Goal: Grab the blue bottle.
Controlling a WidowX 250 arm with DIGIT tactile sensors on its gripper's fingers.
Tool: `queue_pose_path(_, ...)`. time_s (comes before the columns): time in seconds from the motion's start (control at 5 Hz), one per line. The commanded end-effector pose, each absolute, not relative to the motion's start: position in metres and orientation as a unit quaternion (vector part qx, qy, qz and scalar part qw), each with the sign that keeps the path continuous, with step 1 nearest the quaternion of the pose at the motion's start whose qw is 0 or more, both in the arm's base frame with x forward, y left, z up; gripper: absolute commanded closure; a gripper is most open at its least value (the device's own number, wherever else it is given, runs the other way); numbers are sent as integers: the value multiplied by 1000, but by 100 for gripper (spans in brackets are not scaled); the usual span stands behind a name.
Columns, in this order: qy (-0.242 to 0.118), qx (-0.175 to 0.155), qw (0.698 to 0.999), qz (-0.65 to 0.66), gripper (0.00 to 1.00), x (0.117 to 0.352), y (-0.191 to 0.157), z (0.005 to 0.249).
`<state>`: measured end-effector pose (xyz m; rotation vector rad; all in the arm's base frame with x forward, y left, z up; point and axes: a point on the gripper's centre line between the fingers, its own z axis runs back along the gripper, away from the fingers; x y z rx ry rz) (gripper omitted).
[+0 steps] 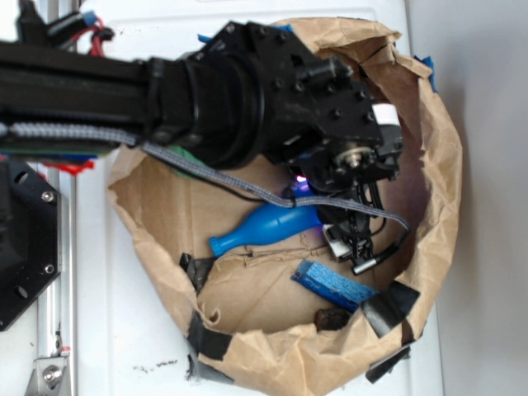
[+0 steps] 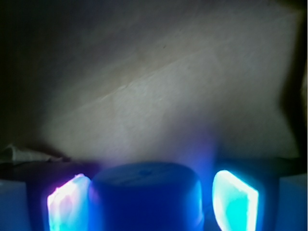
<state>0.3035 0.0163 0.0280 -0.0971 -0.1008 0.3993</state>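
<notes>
While lying sideways, blue bottle (image 2: 146, 197) sits between hand (image 2: 153, 202) fingers.

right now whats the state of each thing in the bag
blue bottle: lying on its side, base between the gripper fingers
gripper: down in the bag, jaws either side of the bottle, contact unclear
blue strip: lying flat, untouched
paper bag: open, rim rolled down

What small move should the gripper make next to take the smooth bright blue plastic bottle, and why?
Probably close the fingers. In the wrist view the wide end of the smooth bright blue plastic bottle sits between the two glowing finger pads, with a small gap on each side. The gripper looks centred on it, so closing should grip it without further alignment.
</notes>
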Motion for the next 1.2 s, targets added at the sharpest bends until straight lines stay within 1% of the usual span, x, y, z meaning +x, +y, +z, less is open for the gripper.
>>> queue_pose_path(0.0, -59, -54, 976, 204, 79, 308, 19, 34)
queue_pose_path(0.2, -64, -53, 975, 204, 100, 308, 18, 35)
queue_pose_path(0.6, -69, -52, 975, 207, 100, 309, 20, 37)
queue_pose_path(1.0, -73, -52, 976, 200, 100, 308, 21, 45)
